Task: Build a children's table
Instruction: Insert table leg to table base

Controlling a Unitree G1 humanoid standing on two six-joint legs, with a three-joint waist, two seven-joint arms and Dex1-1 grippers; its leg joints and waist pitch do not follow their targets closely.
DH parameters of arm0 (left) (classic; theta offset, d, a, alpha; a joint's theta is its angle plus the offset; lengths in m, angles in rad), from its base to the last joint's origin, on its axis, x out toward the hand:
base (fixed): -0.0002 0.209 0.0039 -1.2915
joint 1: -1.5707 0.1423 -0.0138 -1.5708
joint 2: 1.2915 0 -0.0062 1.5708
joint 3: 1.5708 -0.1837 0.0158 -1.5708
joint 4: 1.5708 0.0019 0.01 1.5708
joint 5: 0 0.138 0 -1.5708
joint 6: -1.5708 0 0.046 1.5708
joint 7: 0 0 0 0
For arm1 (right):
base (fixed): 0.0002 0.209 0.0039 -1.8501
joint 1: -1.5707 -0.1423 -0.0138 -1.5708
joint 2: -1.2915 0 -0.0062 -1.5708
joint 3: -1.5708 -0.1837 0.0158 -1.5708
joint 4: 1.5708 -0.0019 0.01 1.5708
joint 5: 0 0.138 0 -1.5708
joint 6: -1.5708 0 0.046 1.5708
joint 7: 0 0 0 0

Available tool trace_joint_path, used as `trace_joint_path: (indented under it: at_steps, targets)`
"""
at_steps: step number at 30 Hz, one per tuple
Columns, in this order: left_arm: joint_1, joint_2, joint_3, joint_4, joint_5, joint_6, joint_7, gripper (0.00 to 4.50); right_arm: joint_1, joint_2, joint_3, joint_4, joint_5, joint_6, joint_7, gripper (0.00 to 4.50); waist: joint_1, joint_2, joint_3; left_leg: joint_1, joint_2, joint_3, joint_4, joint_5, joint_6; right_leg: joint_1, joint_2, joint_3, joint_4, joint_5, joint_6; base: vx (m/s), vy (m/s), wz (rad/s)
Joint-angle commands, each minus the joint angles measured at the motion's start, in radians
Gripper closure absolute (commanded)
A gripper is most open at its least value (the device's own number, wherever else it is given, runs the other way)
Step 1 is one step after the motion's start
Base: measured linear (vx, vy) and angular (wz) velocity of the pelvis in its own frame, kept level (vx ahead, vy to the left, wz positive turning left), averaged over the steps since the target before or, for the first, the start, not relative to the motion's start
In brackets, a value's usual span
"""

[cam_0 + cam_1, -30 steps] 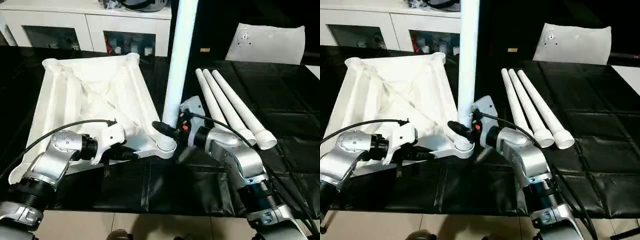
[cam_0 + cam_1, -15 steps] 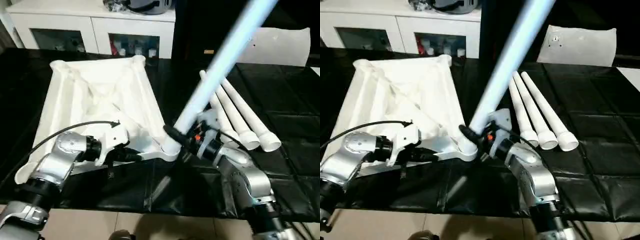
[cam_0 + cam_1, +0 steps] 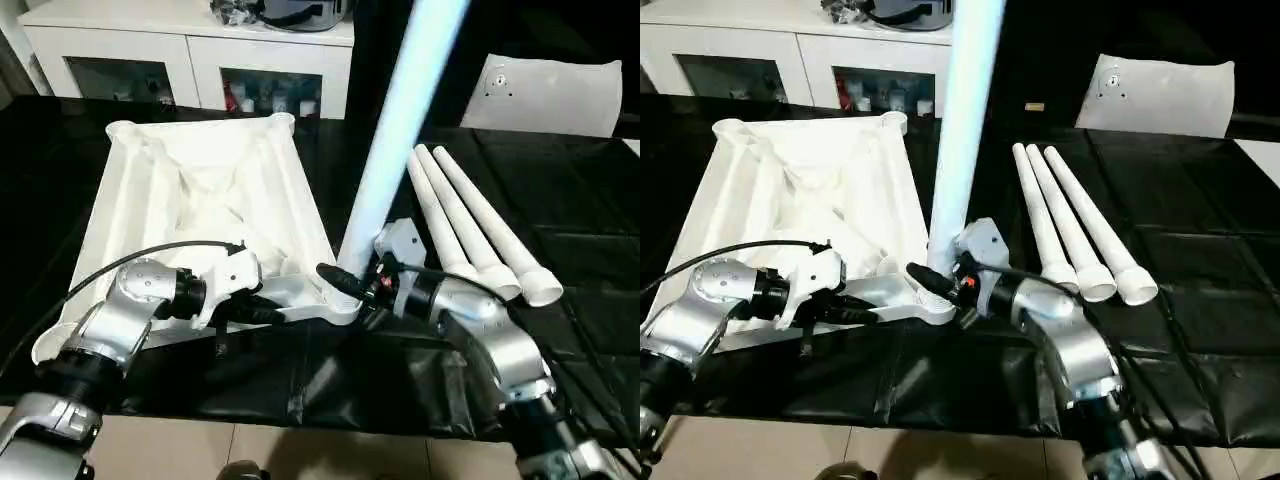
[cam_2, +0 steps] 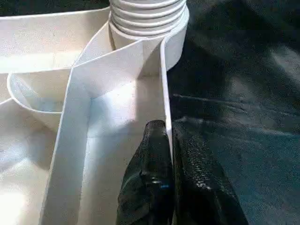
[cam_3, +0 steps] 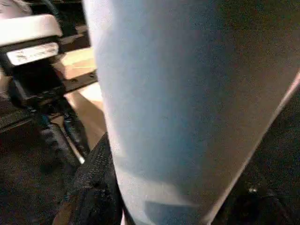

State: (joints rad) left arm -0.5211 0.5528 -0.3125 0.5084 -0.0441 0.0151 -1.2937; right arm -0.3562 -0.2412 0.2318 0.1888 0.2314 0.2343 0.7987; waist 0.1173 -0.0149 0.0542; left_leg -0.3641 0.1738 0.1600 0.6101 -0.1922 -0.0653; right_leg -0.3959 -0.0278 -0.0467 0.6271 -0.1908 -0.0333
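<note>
We see the table top (image 3: 200, 190) lying ribbed side up on the black mat (image 3: 560, 220). At its near corner socket (image 4: 150, 23), our right gripper (image 3: 345, 283) clasps an almost upright leg (image 3: 400, 120); three spare legs (image 3: 470, 225) lie just beyond. Our left gripper (image 4: 168, 154) pinches the top's near rim.

Left gripper (image 4: 169, 154) jaws pinched; right gripper (image 3: 352, 287) jaws half-spread, gripping.

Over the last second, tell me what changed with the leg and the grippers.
The leg in the right gripper tipped far over to the right, then swung back nearly upright, its foot staying at the near corner socket of the table top. The left gripper kept its pinch on the top's near rim. The three spare legs lay unmoved.
</note>
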Motion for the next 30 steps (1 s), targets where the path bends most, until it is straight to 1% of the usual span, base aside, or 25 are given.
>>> trace_joint_path:
  at_steps: [1, 4, 5, 6, 7, 8, 9, 10, 11, 12, 13, 14, 15, 16, 19, 21, 22, 23, 24, 25, 26, 27, 28, 29, 30]
  targets:
    - [-0.077, -0.019, -0.011, -0.031, -0.011, -0.063, -0.058, 4.50, 0.053, -0.013, 0.077, 0.057, 0.000, 0.086, 0.081, 2.62, -0.004, 0.016, -0.063, 0.019, 0.058, -0.017, -0.079, -0.215, -0.007, 0.044, -0.115, 0.059, -0.084, -0.248, -0.159, 0.000, 0.000, 0.00]
    - [-0.137, -0.037, -0.018, 0.045, 0.014, -0.093, -0.063, 4.50, 0.073, -0.030, 0.107, 0.020, 0.015, 0.108, 0.129, 2.62, 0.005, 0.017, -0.063, 0.020, 0.060, -0.018, -0.080, -0.214, -0.008, 0.045, -0.117, 0.059, -0.086, -0.253, -0.155, 0.000, 0.000, 0.00]
    - [-0.141, -0.038, -0.018, 0.052, 0.016, -0.095, -0.061, 4.50, 0.074, -0.031, 0.108, 0.017, 0.015, 0.109, 0.130, 2.62, 0.006, 0.021, -0.061, 0.020, 0.059, -0.018, -0.081, -0.218, -0.006, 0.044, -0.116, 0.058, -0.089, -0.261, -0.152, 0.000, 0.000, 0.00]
    - [-0.150, -0.041, -0.016, 0.066, 0.019, -0.099, -0.056, 4.50, 0.076, -0.033, 0.111, 0.012, 0.014, 0.112, 0.133, 2.62, 0.010, 0.018, -0.062, 0.022, 0.061, -0.019, -0.082, -0.227, -0.013, 0.045, -0.119, 0.058, -0.088, -0.268, -0.151, 0.000, 0.000, 0.00]
    - [-0.169, -0.038, -0.019, 0.103, 0.038, -0.122, -0.044, 4.50, 0.079, -0.028, 0.106, 0.013, 0.009, 0.108, 0.121, 2.62, 0.012, 0.018, -0.059, 0.021, 0.062, -0.021, -0.085, -0.241, -0.018, 0.046, -0.121, 0.057, -0.089, -0.289, -0.150, 0.000, 0.000, 0.00]
    - [-0.171, -0.037, -0.019, 0.107, 0.041, -0.125, -0.043, 4.50, 0.079, -0.027, 0.106, 0.013, 0.008, 0.107, 0.119, 2.62, 0.013, 0.018, -0.058, 0.028, 0.061, -0.021, -0.086, -0.267, -0.022, 0.043, -0.122, 0.058, -0.094, -0.324, -0.145, 0.000, 0.000, 0.00]
    - [-0.183, -0.036, -0.015, 0.133, 0.045, -0.132, -0.031, 4.50, 0.080, -0.023, 0.100, 0.016, 0.000, 0.103, 0.106, 2.62, 0.014, 0.023, -0.059, 0.029, 0.062, -0.024, -0.087, -0.272, -0.028, 0.045, -0.124, 0.058, -0.091, -0.325, -0.148, 0.000, 0.000, 0.00]
    - [-0.183, -0.036, -0.014, 0.134, 0.045, -0.131, -0.029, 4.50, 0.080, -0.022, 0.099, 0.017, -0.001, 0.102, 0.104, 2.62, 0.012, 0.018, -0.058, 0.029, 0.061, -0.024, -0.089, -0.284, -0.032, 0.046, -0.124, 0.058, -0.095, -0.343, -0.145, 0.000, 0.000, 0.00]
    - [-0.184, -0.034, -0.011, 0.137, 0.044, -0.129, -0.025, 4.50, 0.080, -0.020, 0.097, 0.018, -0.005, 0.099, 0.098, 2.62, 0.013, 0.021, -0.059, 0.030, 0.063, -0.026, -0.090, -0.282, -0.035, 0.047, -0.127, 0.058, -0.093, -0.337, -0.147, 0.000, 0.000, 0.00]
    - [-0.186, -0.034, -0.006, 0.144, 0.045, -0.131, -0.014, 4.50, 0.082, -0.014, 0.092, 0.020, -0.009, 0.094, 0.084, 2.62, 0.012, 0.019, -0.060, 0.029, 0.062, -0.024, -0.089, -0.265, -0.034, 0.047, -0.125, 0.060, -0.092, -0.312, -0.155, 0.000, 0.000, 0.00]
    - [-0.190, -0.035, 0.001, 0.157, 0.048, -0.134, -0.002, 4.50, 0.082, -0.007, 0.084, 0.024, -0.015, 0.089, 0.068, 2.62, 0.013, 0.022, -0.061, 0.028, 0.062, -0.023, -0.088, -0.262, -0.034, 0.047, -0.125, 0.060, -0.091, -0.304, -0.157, 0.000, 0.000, 0.00]
    - [-0.190, -0.035, 0.001, 0.157, 0.048, -0.134, -0.002, 4.50, 0.082, -0.007, 0.084, 0.024, -0.015, 0.089, 0.068, 2.62, 0.012, 0.020, -0.060, 0.028, 0.061, -0.022, -0.089, -0.260, -0.034, 0.048, -0.123, 0.059, -0.091, -0.300, -0.158, 0.000, 0.000, 0.00]
    - [-0.188, -0.035, 0.013, 0.162, 0.050, -0.126, 0.022, 4.50, 0.081, 0.003, 0.074, 0.031, -0.023, 0.078, 0.043, 2.62, 0.013, 0.023, -0.060, 0.029, 0.061, -0.022, -0.088, -0.262, -0.034, 0.046, -0.123, 0.059, -0.091, -0.303, -0.160, 0.000, 0.000, 0.00]
    - [-0.170, -0.035, 0.044, 0.146, 0.044, -0.089, 0.073, 4.50, 0.076, 0.028, 0.049, 0.044, -0.041, 0.058, -0.018, 2.62, 0.011, 0.021, -0.058, 0.029, 0.061, -0.023, -0.090, -0.275, -0.038, 0.046, -0.125, 0.059, -0.094, -0.321, -0.158, 0.000, 0.000, 0.00]
    - [-0.115, -0.029, 0.082, 0.076, 0.034, -0.016, 0.145, 4.50, 0.061, 0.066, 0.009, 0.068, -0.058, 0.028, -0.108, 2.62, 0.005, 0.024, -0.055, 0.033, 0.063, -0.028, -0.092, -0.320, -0.056, 0.040, -0.129, 0.057, -0.097, -0.402, -0.150, 0.000, 0.000, 0.00]
    - [-0.102, -0.030, 0.091, 0.059, 0.032, 0.001, 0.159, 4.50, 0.057, 0.076, -0.003, 0.074, -0.059, 0.025, -0.129, 2.62, -0.005, 0.024, -0.054, 0.033, 0.061, -0.031, -0.094, -0.336, -0.053, 0.040, -0.129, 0.055, -0.103, -0.438, -0.142, 0.000, 0.000, 0.00]
    - [-0.034, -0.038, 0.121, -0.044, 0.018, 0.084, 0.209, 4.50, 0.040, 0.104, -0.039, 0.095, -0.052, 0.013, -0.184, 2.62, -0.011, 0.019, -0.053, 0.032, 0.059, -0.029, -0.094, -0.339, -0.047, 0.039, -0.124, 0.055, -0.107, -0.443, -0.134, 0.000, 0.000, 0.00]
    - [-0.027, -0.039, 0.123, -0.055, 0.017, 0.092, 0.213, 4.50, 0.039, 0.107, -0.042, 0.097, -0.051, 0.013, -0.189, 2.62, -0.014, 0.020, -0.056, 0.031, 0.067, -0.032, -0.096, -0.337, -0.057, 0.042, -0.133, 0.057, -0.095, -0.416, -0.150, 0.000, 0.000, 0.00]
    - [0.065, -0.049, 0.136, -0.202, 0.012, 0.174, 0.248, 4.50, 0.022, 0.127, -0.063, 0.120, -0.052, -0.002, -0.230, 2.62, -0.022, 0.017, -0.052, 0.025, 0.062, -0.031, -0.097, -0.335, -0.047, 0.041, -0.127, 0.054, -0.101, -0.424, -0.151, 0.000, 0.000, 0.00]
    - [0.065, -0.049, 0.136, -0.202, 0.012, 0.174, 0.248, 4.50, 0.022, 0.127, -0.063, 0.120, -0.052, -0.002, -0.230, 2.62, -0.033, 0.019, -0.052, 0.020, 0.064, -0.032, -0.098, -0.321, -0.046, 0.044, -0.126, 0.054, -0.094, -0.388, -0.167, 0.000, 0.000, 0.00]
    - [0.116, -0.060, 0.131, -0.292, 0.013, 0.236, 0.266, 4.50, 0.010, 0.137, -0.068, 0.140, -0.060, -0.012, -0.252, 2.62, -0.033, 0.017, -0.055, 0.025, 0.060, -0.025, -0.091, -0.312, -0.037, 0.041, -0.122, 0.056, -0.097, -0.385, -0.162, 0.000, 0.000, 0.00]
    - [0.116, -0.060, 0.131, -0.292, 0.013, 0.236, 0.266, 4.50, 0.010, 0.137, -0.068, 0.140, -0.060, -0.012, -0.252, 2.62, -0.038, 0.018, -0.055, 0.021, 0.061, -0.027, -0.092, -0.302, -0.035, 0.043, -0.123, 0.056, -0.091, -0.367, -0.168, 0.000, 0.000, 0.00]
    - [0.193, -0.096, 0.102, -0.448, 0.021, 0.344, 0.299, 4.50, -0.031, 0.162, -0.090, 0.205, -0.072, -0.027, -0.312, 2.62, -0.041, 0.014, -0.056, 0.019, 0.060, -0.025, -0.091, -0.284, -0.027, 0.046, -0.122, 0.057, -0.090, -0.354, -0.171, 0.000, 0.000, 0.00]
    - [0.197, -0.098, 0.101, -0.455, 0.022, 0.350, 0.301, 4.50, -0.034, 0.163, -0.091, 0.208, -0.072, -0.028, -0.315, 2.62, -0.046, 0.011, -0.054, 0.019, 0.061, -0.024, -0.092, -0.275, -0.025, 0.045, -0.121, 0.057, -0.090, -0.347, -0.181, 0.000, 0.000, 0.00]
    - [0.221, -0.114, 0.087, -0.511, 0.024, 0.395, 0.315, 4.50, -0.053, 0.175, -0.103, 0.237, -0.077, -0.031, -0.342, 2.62, -0.050, 0.013, -0.051, 0.018, 0.054, -0.021, -0.088, -0.268, -0.015, 0.042, -0.115, 0.055, -0.097, -0.362, -0.173, 0.000, 0.000, 0.00]
